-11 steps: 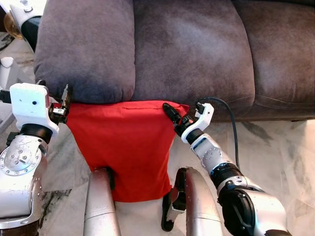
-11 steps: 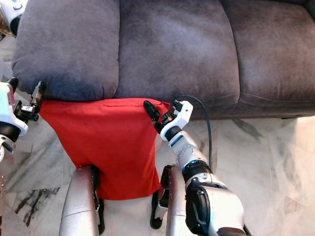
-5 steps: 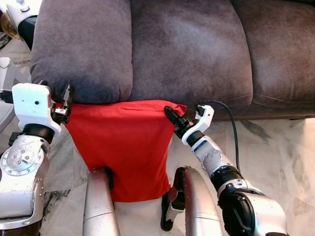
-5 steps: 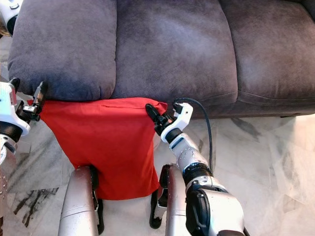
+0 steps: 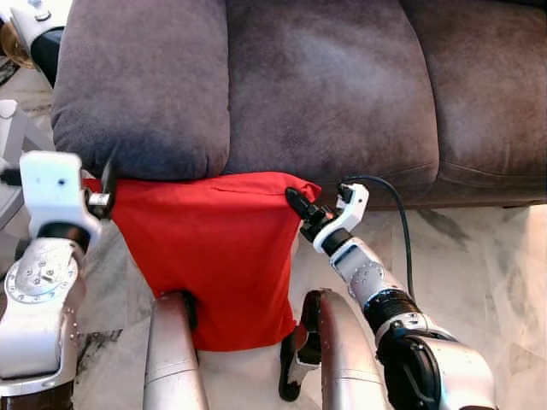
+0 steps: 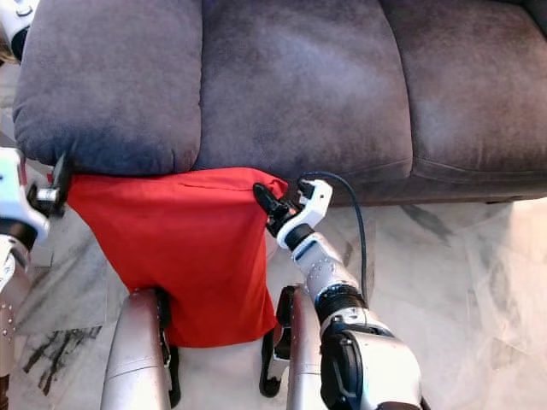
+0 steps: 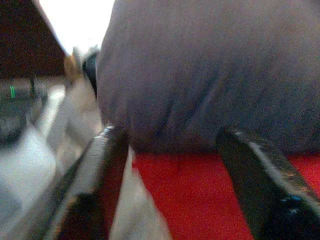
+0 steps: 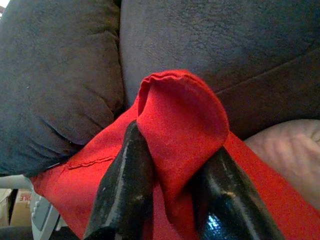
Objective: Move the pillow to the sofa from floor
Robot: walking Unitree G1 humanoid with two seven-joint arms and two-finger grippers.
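Pinching the pillow's (image 5: 209, 256) right top corner, the right gripper (image 8: 170, 175) holds firm below the sofa's (image 5: 325, 85) seat edge. Left gripper (image 7: 170, 165) stands spread at the other corner, apparently not gripping. Secure that corner, then lift both evenly.

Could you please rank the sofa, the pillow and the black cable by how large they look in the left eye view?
1. Sofa, by far the largest.
2. Pillow, hanging in front of it.
3. Cable, a thin loop beside the right pincer.
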